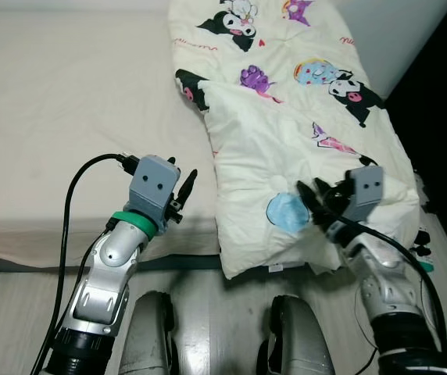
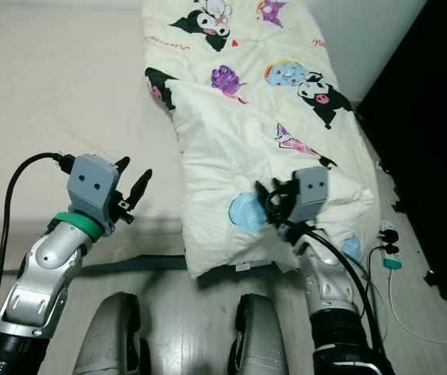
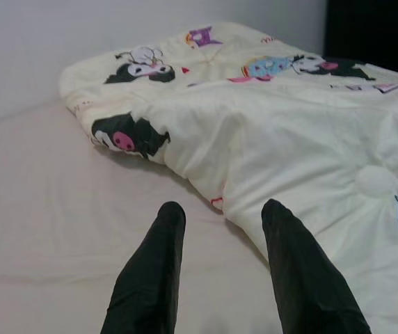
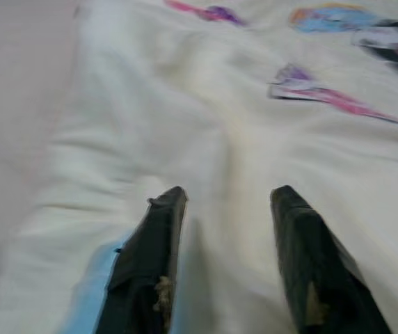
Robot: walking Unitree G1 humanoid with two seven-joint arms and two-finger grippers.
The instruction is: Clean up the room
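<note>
Right tool [image 1: 315, 195] spread over cartoon-print quilt [image 1: 286, 117], print lettering unreadable

The quilt [image 1: 286, 117] is cream-white, printed with black-and-white cartoon figures with pink noses, purple and pink shapes, and a light blue round patch at about 6 o'clock on its near end. The bed [image 1: 59, 117] sheet is plain pale beige. The left pincer [image 1: 183, 187] has black fingers on a grey block, with a green band round the silver wrist; the right pincer [image 1: 317, 199] is likewise black on grey. The floor [image 1: 208, 289] is pale grey wood-grain.
</note>
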